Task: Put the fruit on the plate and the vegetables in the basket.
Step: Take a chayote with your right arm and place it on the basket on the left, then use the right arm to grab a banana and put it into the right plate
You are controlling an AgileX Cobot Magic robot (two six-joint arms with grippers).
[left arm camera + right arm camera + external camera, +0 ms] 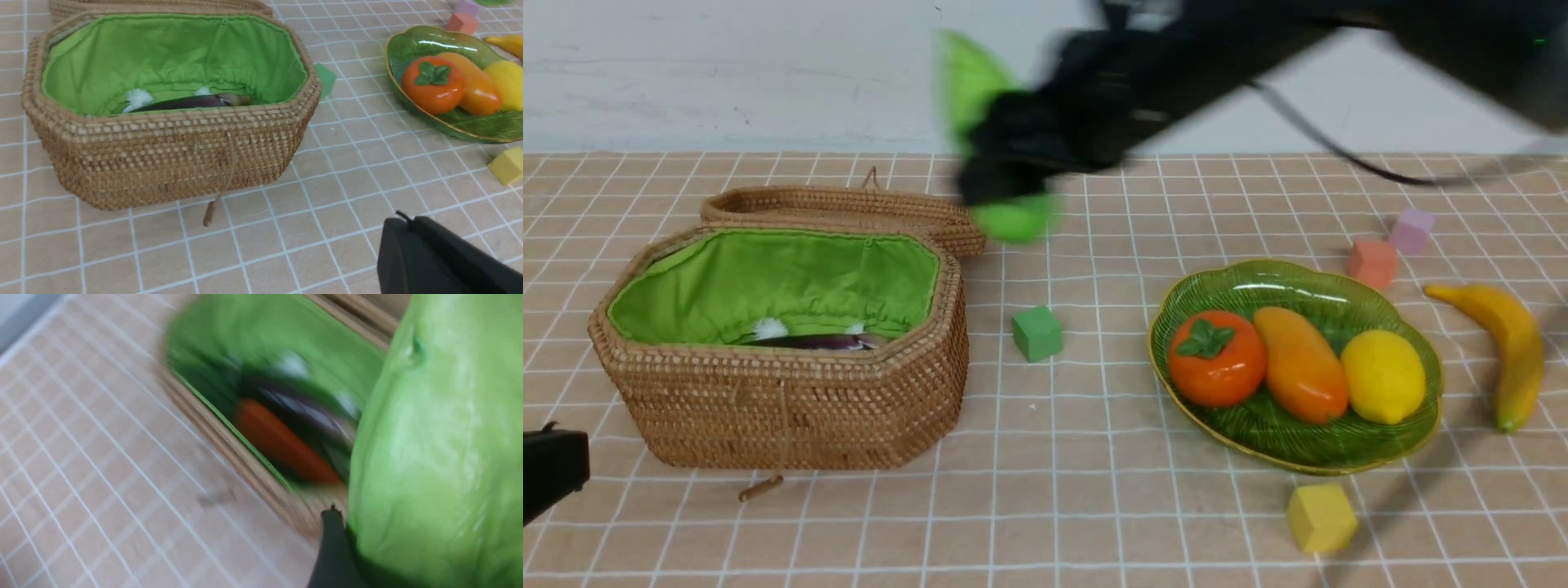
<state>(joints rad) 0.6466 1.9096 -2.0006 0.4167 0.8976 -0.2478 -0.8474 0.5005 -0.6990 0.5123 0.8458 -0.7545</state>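
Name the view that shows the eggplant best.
Left wrist view: the eggplant lies close and sharp inside the basket. The front view shows a sliver above the rim; the right wrist view shows it blurred.

Front view looks forward across the tabletop; both wrist views sit nearer, sharing the basket with it.

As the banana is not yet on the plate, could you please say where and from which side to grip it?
Grip the banana at its thick middle, from above, closing across its width: it lies flat on the table, and both ends taper.
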